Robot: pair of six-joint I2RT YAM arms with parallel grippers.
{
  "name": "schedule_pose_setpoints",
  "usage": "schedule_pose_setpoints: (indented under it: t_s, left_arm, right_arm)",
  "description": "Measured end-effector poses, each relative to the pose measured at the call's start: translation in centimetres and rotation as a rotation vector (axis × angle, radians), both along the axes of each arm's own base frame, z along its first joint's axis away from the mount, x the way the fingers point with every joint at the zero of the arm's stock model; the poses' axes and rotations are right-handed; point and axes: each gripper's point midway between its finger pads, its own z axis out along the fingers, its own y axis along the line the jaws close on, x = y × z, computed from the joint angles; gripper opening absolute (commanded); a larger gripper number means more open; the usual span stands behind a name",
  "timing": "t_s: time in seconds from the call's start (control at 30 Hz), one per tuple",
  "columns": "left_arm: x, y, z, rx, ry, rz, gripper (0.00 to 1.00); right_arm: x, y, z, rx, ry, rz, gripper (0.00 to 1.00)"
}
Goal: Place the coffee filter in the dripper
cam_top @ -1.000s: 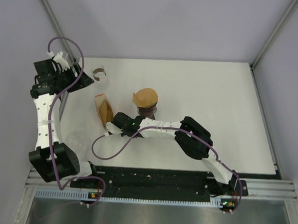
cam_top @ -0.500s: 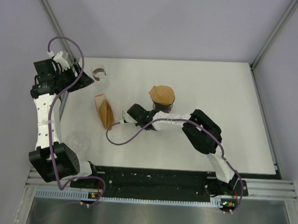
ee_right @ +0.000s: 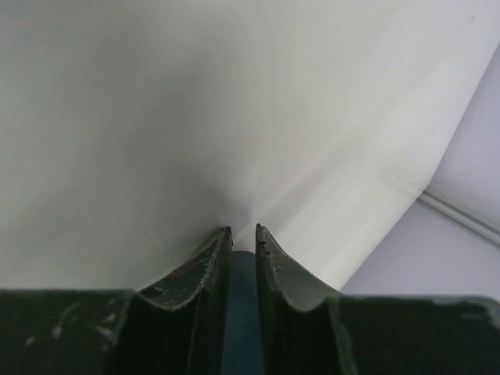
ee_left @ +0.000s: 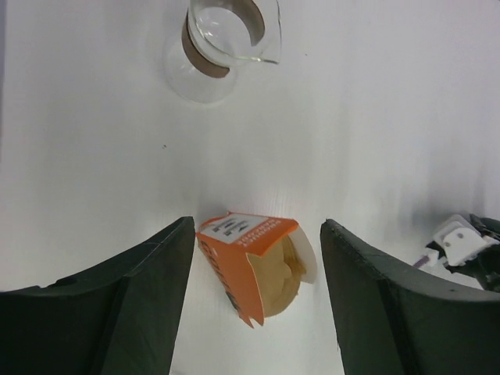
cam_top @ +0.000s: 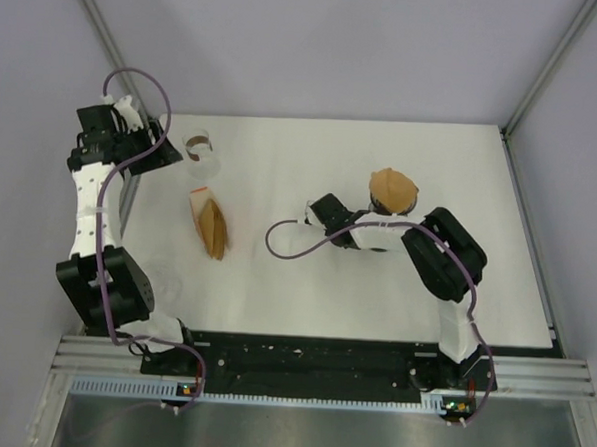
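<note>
A brown coffee filter (cam_top: 394,185) sits, open side up, on top of the dark dripper (cam_top: 389,211) right of the table's middle. My right gripper (cam_top: 376,226) is at the dripper's near side. In the right wrist view its fingers (ee_right: 243,230) are shut on a thin dark blue part, and the dripper's bowl and the filter are hidden there. My left gripper (cam_top: 146,140) hangs open at the far left. In its wrist view the fingers (ee_left: 258,226) frame an orange filter box (ee_left: 250,266) lying open on the table below.
A glass carafe (cam_top: 200,148) stands at the far left, also in the left wrist view (ee_left: 223,47). The orange filter box (cam_top: 210,224) lies left of centre. A faint clear glass item (cam_top: 156,276) sits near the left arm's base. The table's edge runs along the right (cam_top: 528,236).
My right gripper has carried the dripper, with the filter on it, to the right, from beside the filter box to right of centre. The left arm shifted slightly.
</note>
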Motion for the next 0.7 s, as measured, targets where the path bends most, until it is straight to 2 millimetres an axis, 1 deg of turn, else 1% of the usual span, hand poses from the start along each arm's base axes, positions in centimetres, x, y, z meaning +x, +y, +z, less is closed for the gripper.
schedule_pose_setpoints:
  t_s: [0.07, 0.13, 0.2, 0.3, 0.4, 0.43, 0.5, 0.6, 0.67, 0.7]
  left_arm:
    - [1.2, 0.5, -0.2, 0.034, 0.015, 0.004, 0.7]
    - [2.8, 0.9, -0.2, 0.078, 0.018, 0.002, 0.7]
    - [4.4, 1.0, -0.1, 0.117, 0.026, 0.002, 0.7]
    - [8.0, 1.4, 0.4, 0.183, 0.013, 0.006, 0.71]
    - [11.3, 2.0, -0.3, 0.244, 0.023, 0.014, 0.7]
    - [12.0, 2.1, -0.7, 0.257, 0.031, 0.017, 0.7]
    - [13.5, 2.4, -2.1, 0.279, 0.055, 0.023, 0.71]
    - [14.7, 3.1, -4.7, 0.31, 0.11, 0.043, 0.7]
    - [15.1, 3.7, -6.2, 0.328, 0.145, 0.059, 0.7]
    - [15.3, 3.9, -6.7, 0.336, 0.155, 0.065, 0.69]
  right_arm:
    - [0.2, -1.6, 0.0, -0.003, -0.006, -0.037, 0.21]
    - [0.2, -2.6, 0.1, -0.001, -0.009, -0.064, 0.24]
    - [0.2, -3.1, 0.1, 0.004, -0.009, -0.081, 0.33]
    - [0.2, -3.0, 0.6, 0.034, -0.017, -0.104, 0.45]
    - [0.1, -1.7, 1.4, 0.115, -0.006, -0.109, 0.52]
    - [0.1, -1.3, 1.7, 0.135, -0.005, -0.108, 0.54]
    - [0.0, 0.0, 3.0, 0.202, -0.011, -0.096, 0.55]
    - [-0.2, 2.1, 5.4, 0.279, -0.032, -0.067, 0.56]
    - [-0.4, 3.6, 7.4, 0.329, -0.057, -0.041, 0.56]
    - [-0.6, 4.2, 8.1, 0.346, -0.066, -0.03, 0.56]
